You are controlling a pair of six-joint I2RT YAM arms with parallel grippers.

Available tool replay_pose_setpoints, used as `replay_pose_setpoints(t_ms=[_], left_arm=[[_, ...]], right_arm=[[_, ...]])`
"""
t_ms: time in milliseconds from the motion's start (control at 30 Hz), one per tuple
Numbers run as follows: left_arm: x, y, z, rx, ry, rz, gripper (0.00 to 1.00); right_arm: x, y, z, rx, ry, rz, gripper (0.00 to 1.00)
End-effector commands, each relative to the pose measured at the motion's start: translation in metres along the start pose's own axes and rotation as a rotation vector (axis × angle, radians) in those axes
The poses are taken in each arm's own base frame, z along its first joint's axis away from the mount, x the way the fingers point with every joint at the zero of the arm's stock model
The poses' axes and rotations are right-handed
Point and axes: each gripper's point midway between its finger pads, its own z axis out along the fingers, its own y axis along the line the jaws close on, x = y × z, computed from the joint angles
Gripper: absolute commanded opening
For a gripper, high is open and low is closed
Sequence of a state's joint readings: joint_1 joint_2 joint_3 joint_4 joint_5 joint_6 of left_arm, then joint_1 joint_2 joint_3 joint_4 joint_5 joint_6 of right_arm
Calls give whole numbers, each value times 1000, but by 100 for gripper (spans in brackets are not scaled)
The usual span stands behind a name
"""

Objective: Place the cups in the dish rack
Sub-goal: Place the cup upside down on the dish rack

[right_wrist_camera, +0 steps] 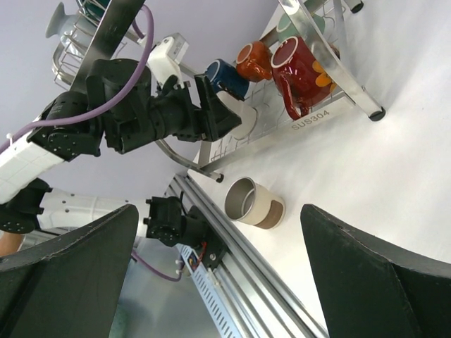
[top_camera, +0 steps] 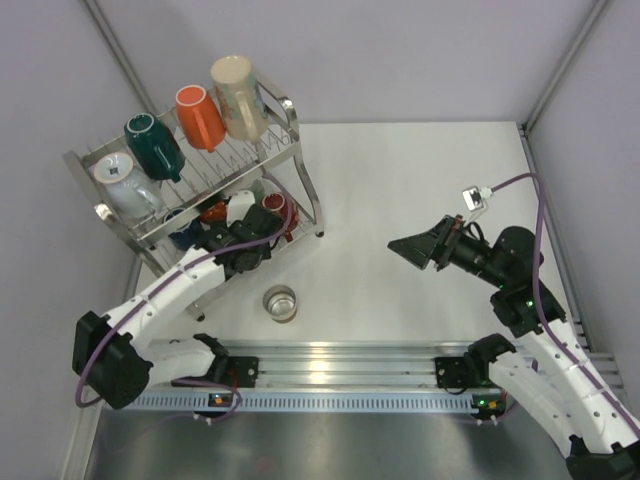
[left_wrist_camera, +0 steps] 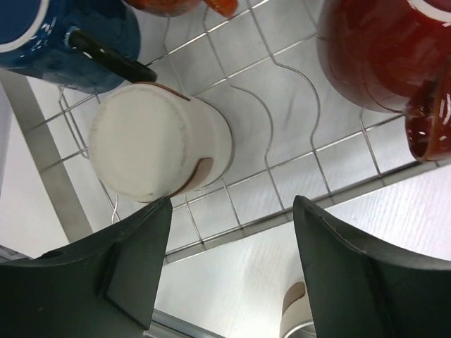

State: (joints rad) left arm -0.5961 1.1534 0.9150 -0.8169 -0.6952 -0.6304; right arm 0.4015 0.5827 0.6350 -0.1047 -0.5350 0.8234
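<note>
The dish rack (top_camera: 300,165) stands at the back left. Its upper tier holds a white cup (top_camera: 125,180), a dark teal cup (top_camera: 155,145), an orange cup (top_camera: 200,117) and a tall beige cup (top_camera: 238,95). My left gripper (top_camera: 262,232) is open and empty at the lower tier's front edge. In the left wrist view (left_wrist_camera: 232,274) a white cup with a brown band (left_wrist_camera: 158,144) lies on the wire just beyond the left finger, with a navy cup (left_wrist_camera: 63,35) and a red mug (left_wrist_camera: 384,53). A small beige-and-brown cup (top_camera: 281,302) stands upright on the table. My right gripper (top_camera: 405,248) is open and empty in the air, right of it.
The right wrist view shows the small cup (right_wrist_camera: 254,203) beside the aluminium rail (right_wrist_camera: 232,260) at the near edge, and the rack's lower tier (right_wrist_camera: 331,77) with the red mug (right_wrist_camera: 299,67). Grey walls enclose the table at the back and sides.
</note>
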Motion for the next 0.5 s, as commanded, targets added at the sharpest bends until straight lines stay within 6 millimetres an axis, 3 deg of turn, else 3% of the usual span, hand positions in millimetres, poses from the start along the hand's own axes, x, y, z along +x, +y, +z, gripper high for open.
replay_pose_setpoints(t_ms=[0,167,367,467], left_arm=[[-30,-25,-14,85,-72,-18,75],[-25,-52,-23,157,-58,45,75],[-13,-60,-18,173,-36,65,75],[-7,-83,-27,302,-12,81,74]], right_arm=[[-11,8,-3,-10,-30,-44,99],[-11,6,-2,4,-29,-43,99],[-8,-1,1,28,-12,-39,99],[-10,-1,1,31,-21,-41,99]])
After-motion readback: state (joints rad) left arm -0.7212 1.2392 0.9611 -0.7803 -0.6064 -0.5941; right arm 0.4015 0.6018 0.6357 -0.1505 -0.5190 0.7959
